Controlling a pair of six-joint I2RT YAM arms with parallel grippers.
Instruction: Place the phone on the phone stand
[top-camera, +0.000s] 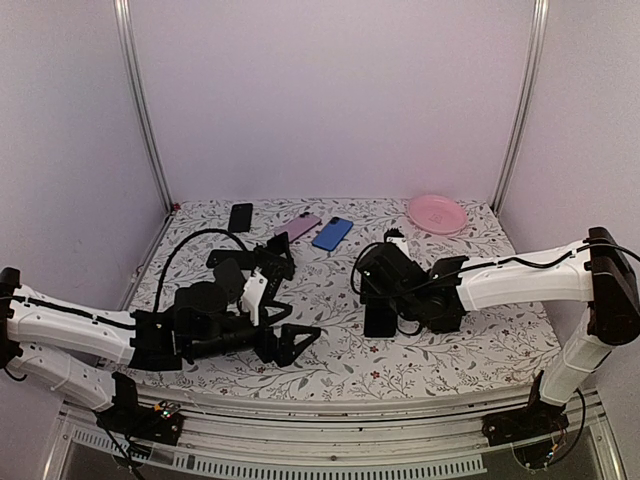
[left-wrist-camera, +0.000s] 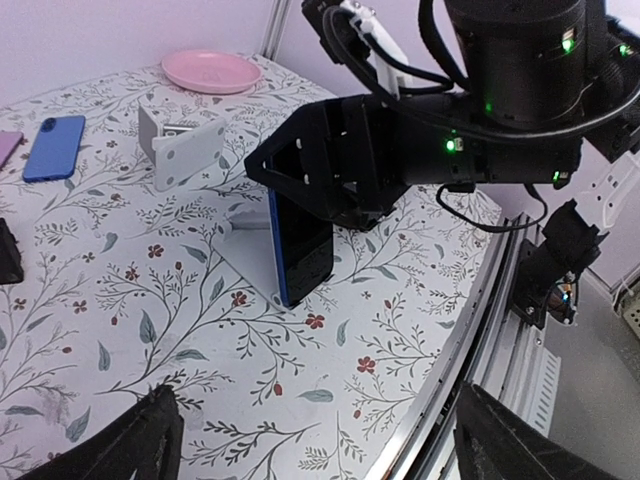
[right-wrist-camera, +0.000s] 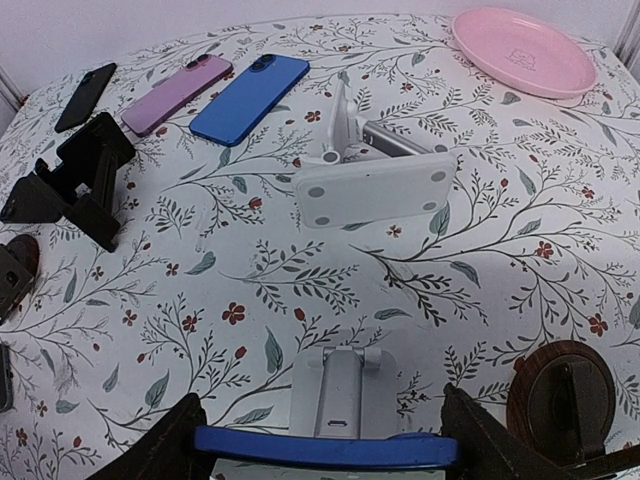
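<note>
My right gripper (right-wrist-camera: 325, 450) is shut on a blue-edged phone (right-wrist-camera: 325, 448), holding it by its side edges. In the left wrist view the phone (left-wrist-camera: 300, 250) stands almost upright, with its lower edge on the base of a silver phone stand (left-wrist-camera: 240, 250). The right wrist view shows the stand (right-wrist-camera: 340, 395) just behind the phone. In the top view the right gripper (top-camera: 378, 298) holds the phone (top-camera: 380, 320) at the table's middle. My left gripper (top-camera: 300, 345) is open and empty, near the front edge to the phone's left, with its fingers (left-wrist-camera: 110, 440) spread wide.
A white stand (right-wrist-camera: 375, 185) and a black stand (right-wrist-camera: 75, 180) sit behind. A black phone (right-wrist-camera: 85, 95), a purple phone (right-wrist-camera: 175, 92) and a blue phone (right-wrist-camera: 250, 97) lie at the back. A pink plate (right-wrist-camera: 525, 50) is at the back right. A brown round object (right-wrist-camera: 565, 395) is beside my right gripper.
</note>
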